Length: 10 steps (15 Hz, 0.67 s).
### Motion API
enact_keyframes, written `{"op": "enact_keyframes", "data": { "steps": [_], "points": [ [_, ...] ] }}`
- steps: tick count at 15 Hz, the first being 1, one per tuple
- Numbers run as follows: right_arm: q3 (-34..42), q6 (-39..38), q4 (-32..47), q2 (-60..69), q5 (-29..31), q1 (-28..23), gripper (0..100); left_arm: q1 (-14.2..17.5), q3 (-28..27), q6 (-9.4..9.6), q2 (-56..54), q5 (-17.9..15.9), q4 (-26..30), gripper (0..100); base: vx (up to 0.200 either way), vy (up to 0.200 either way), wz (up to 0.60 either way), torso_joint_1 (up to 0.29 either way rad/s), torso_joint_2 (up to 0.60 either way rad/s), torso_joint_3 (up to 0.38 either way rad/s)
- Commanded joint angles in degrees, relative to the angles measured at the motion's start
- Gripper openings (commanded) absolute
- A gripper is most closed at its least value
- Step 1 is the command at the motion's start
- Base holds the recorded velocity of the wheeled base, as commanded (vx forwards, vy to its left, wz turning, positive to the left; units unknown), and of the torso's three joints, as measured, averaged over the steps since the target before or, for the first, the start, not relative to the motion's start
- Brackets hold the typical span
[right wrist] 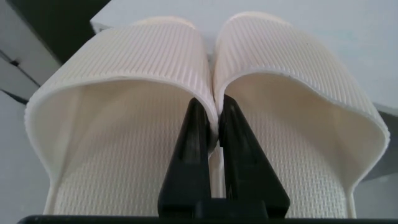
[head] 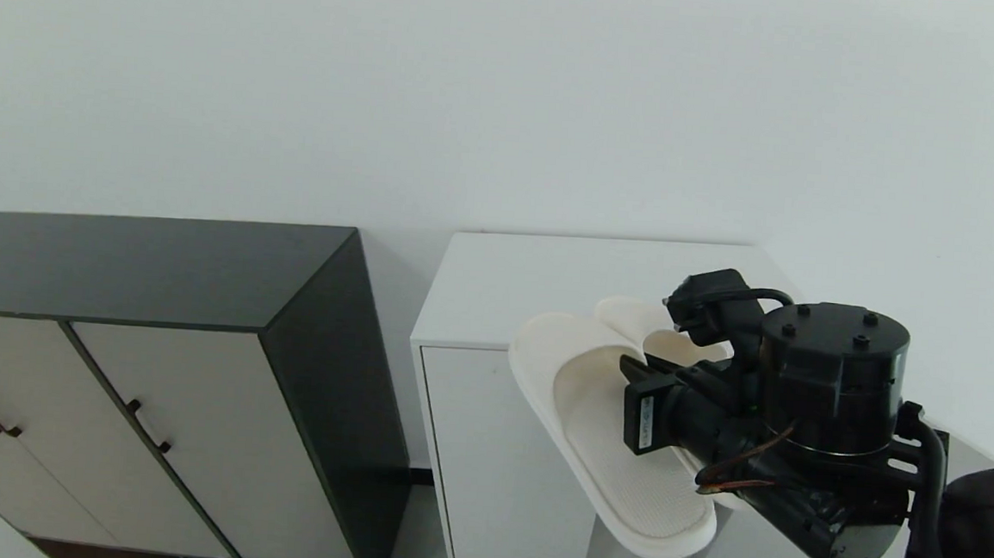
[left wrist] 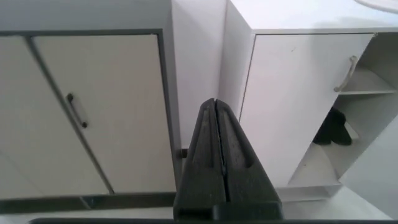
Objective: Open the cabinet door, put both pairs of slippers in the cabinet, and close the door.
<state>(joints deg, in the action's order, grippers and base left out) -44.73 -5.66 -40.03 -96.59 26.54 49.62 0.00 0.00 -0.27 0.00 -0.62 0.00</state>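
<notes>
Right tool [right wrist: 213, 115] pinching the cream slipper pair [head: 608, 441], centre-right, before the white cabinet [head: 548, 282]; left tool [left wrist: 215, 109] pressed together. Step judged: stowing. Next: lower the pair onto an open shelf [left wrist: 367, 82].

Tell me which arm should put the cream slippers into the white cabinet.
Right. The right gripper holds the cream slippers in front of the white cabinet; the left gripper is shut and empty.
</notes>
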Motion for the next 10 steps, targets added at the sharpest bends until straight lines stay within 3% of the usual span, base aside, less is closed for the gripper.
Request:
{"op": "enact_keyframes", "data": {
  "steps": [1,10],
  "points": [
    [0.4,0.0,0.0,0.6,0.0,0.4,0,0.0,0.0,0.00,0.0,0.0,0.0,0,0.000,0.000,0.00,0.000,0.00,0.000],
    [1.2,0.2,0.0,-0.5,-0.1,0.9,0,0.0,0.0,-0.43,0.0,0.0,0.0,0,0.000,0.000,0.00,0.000,0.00,0.000]
  ]
}}
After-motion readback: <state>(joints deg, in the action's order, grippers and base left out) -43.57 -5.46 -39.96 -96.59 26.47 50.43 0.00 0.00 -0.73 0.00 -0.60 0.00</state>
